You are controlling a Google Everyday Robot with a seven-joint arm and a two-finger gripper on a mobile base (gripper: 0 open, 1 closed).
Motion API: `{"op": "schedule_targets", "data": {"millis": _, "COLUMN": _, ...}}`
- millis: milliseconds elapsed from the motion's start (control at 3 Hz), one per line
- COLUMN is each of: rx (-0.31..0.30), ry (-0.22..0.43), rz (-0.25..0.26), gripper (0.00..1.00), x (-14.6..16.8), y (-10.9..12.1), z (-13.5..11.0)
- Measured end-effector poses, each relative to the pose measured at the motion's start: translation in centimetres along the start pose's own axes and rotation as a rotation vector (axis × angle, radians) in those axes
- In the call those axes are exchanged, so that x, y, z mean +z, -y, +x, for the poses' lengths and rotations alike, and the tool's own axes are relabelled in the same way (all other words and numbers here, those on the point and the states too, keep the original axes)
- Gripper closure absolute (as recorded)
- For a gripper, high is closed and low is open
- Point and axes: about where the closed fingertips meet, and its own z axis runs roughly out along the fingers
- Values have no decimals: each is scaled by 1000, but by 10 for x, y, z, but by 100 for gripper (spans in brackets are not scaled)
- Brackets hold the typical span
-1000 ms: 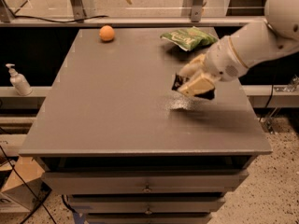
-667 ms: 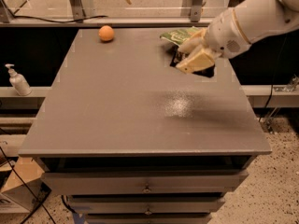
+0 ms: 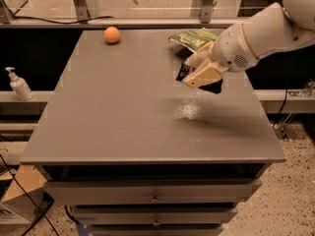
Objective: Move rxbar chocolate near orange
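**Inspection: bar in grasp, raised off table, far-right quadrant**

Change from earlier frames: a second ago my gripper (image 3: 199,74) was low over the right-centre of the flat grey tabletop (image 3: 123,107), with the bar already off the surface. It then rose and moved towards the far edge. It is now just in front of the crinkly green chip bag (image 3: 193,38) and a little lower than 0.7 s ago. The orange and the chip bag have not shifted.

Gripper state: my cream-coloured fingers are closed on the small flat rxbar chocolate in its glossy black wrapper (image 3: 182,73). The bar is held clear of the table.

Condition of the bar: it is tilted, and its black ends show on either side of my fingers. The middle is covered by the grasp. Lettering cannot be read.

Position relative to target: the small round smooth orange (image 3: 112,34) sits at the far-left part of the table, near the back edge. The bar is well apart from it, to the right and nearer the camera.
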Motion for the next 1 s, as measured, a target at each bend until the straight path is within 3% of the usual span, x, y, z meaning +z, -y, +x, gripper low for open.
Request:
{"op": "schedule_targets", "data": {"millis": 333, "rx": -71, "ry": 87, "rz": 44, "gripper": 100, "x": 35, "y": 23, "z": -20}}
{"op": "schedule_targets", "data": {"millis": 1000, "rx": -173, "ry": 348, "rz": 134, "gripper": 100, "x": 90, "y": 84, "z": -64}}
